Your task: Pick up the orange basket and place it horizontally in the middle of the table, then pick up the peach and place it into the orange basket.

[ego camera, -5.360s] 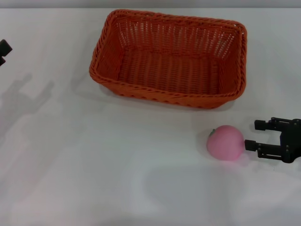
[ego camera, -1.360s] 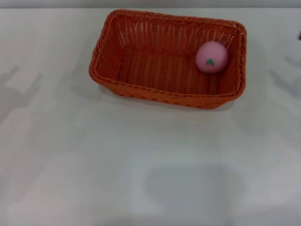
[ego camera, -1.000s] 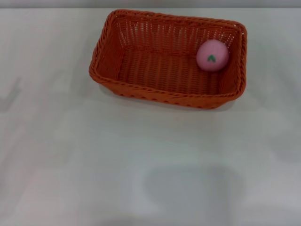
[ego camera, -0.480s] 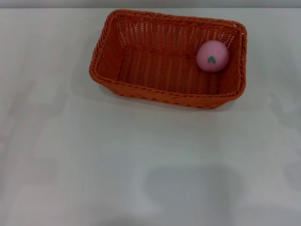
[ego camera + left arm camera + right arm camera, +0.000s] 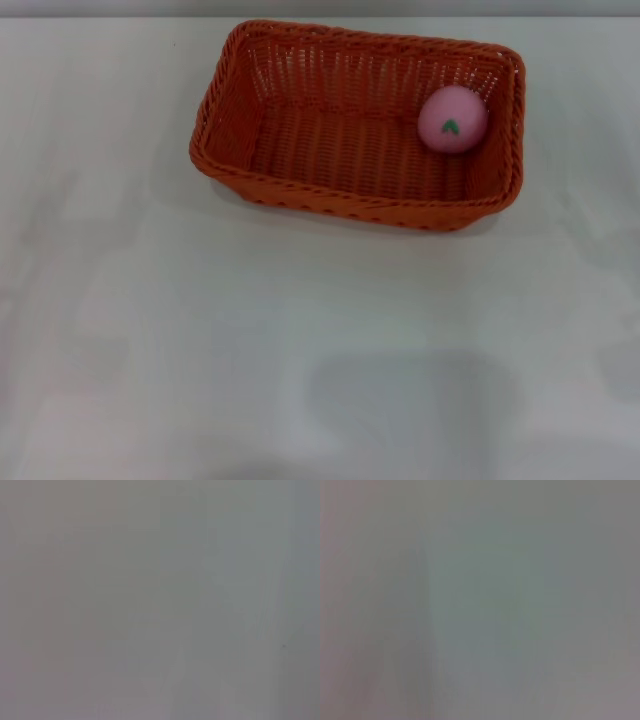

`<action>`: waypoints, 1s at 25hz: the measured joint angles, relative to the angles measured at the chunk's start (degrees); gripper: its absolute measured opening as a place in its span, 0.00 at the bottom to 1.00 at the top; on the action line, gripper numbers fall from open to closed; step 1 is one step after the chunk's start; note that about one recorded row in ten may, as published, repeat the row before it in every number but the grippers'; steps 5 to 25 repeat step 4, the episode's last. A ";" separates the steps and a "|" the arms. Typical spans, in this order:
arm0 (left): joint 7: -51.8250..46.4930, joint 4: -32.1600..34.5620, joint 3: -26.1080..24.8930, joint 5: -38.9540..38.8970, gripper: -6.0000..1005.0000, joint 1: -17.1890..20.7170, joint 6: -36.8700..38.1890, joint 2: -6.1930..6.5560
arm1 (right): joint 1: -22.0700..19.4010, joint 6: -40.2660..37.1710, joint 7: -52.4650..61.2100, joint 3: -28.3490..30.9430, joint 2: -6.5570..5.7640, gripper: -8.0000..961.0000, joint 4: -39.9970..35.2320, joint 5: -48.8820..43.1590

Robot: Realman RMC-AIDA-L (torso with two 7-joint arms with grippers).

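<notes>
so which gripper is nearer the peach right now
Cannot tell: neither the left nor the right gripper shows in any view. The peach sits alone in the orange basket, at its right end, on the table.

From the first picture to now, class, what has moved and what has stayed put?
The peach went from the table, in front of the basket's right end, up into the orange basket, at its right end. The right gripper, then beside the peach, has left the head view, as has the left. The basket stayed put.
</notes>
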 joint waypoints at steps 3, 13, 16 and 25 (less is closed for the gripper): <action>0.01 0.01 0.00 0.00 0.76 0.00 -0.04 0.00 | 0.02 -0.01 -0.04 0.02 -0.01 0.80 0.27 0.12; 0.01 0.01 0.00 0.00 0.76 -0.02 -0.04 0.00 | 0.02 -0.05 -0.05 0.03 -0.01 0.80 0.29 0.14; 0.01 0.01 0.00 0.00 0.76 -0.02 -0.04 0.00 | 0.02 -0.05 -0.05 0.03 -0.01 0.80 0.29 0.14; 0.01 0.01 0.00 0.00 0.76 -0.02 -0.04 0.00 | 0.02 -0.05 -0.05 0.03 -0.01 0.80 0.29 0.14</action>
